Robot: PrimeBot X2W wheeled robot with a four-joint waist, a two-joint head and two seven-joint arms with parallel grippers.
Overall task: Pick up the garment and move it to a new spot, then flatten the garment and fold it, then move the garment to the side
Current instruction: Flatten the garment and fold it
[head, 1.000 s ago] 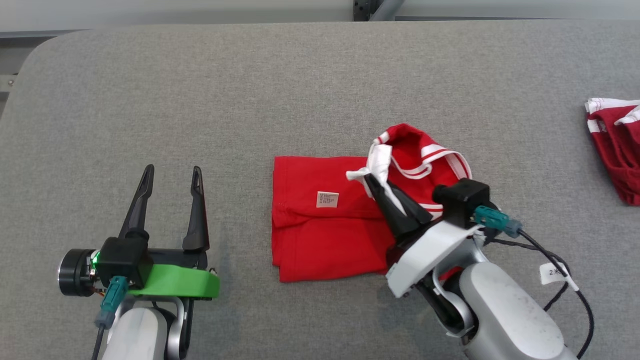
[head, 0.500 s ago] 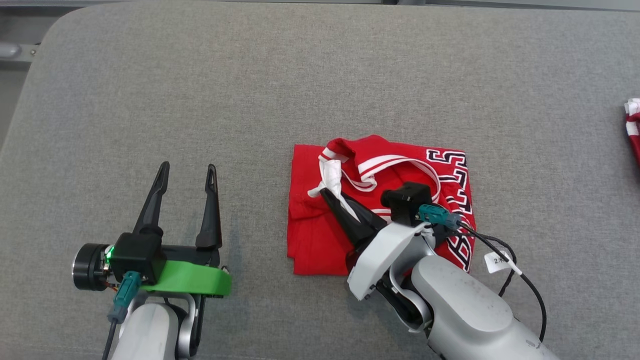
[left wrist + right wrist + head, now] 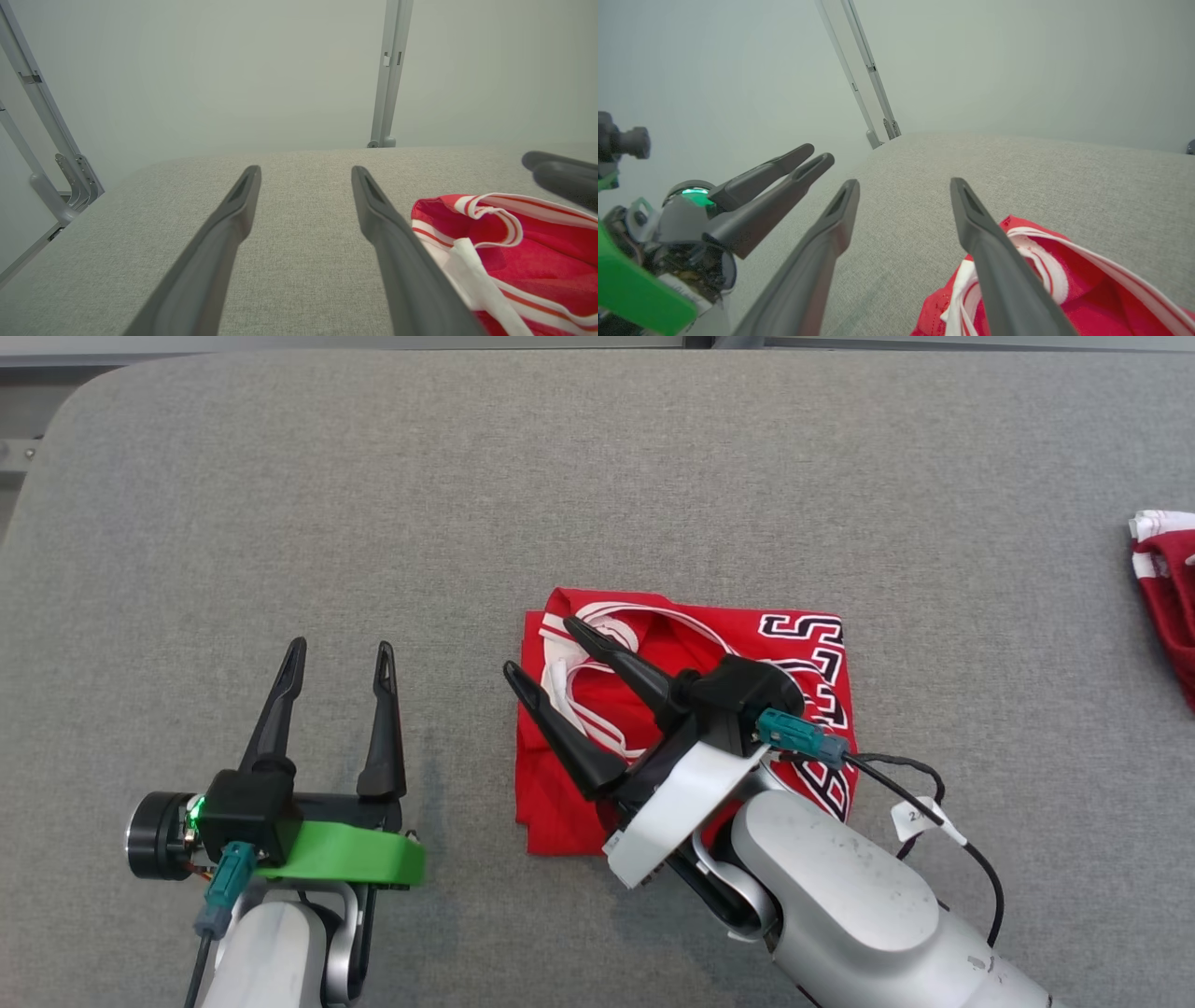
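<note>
Two grippers are out over the grey cloth-covered table [image 3: 653, 476], and both have their long dark fingers spread wide with nothing between them. A red basketball jersey [image 3: 686, 635] lies folded into a rough square on the cloth, its black-and-white lettering showing along its right edge and its white-trimmed neck and armholes bunched toward its left side.

The right gripper [image 3: 539, 644] reaches across the jersey from its near right corner. One finger lies over the white trim and the other sits just past the jersey's left edge. From the right wrist view the right gripper [image 3: 904, 183] straddles that edge of the jersey [image 3: 1087, 303], but I can't tell whether the finger over the cloth actually touches it.

The left gripper [image 3: 342, 646] sits well off to the left of the jersey, above bare table, fingers pointing away from the robot. Its own camera shows the left gripper [image 3: 306, 169] with the jersey [image 3: 537, 261] just right of its right finger. A tagged black cable [image 3: 920, 817] trails off the right wrist, to the right of the jersey. Far to the jersey's right, at the table's edge, lies a second red-and-white garment [image 3: 1162, 579].
</note>
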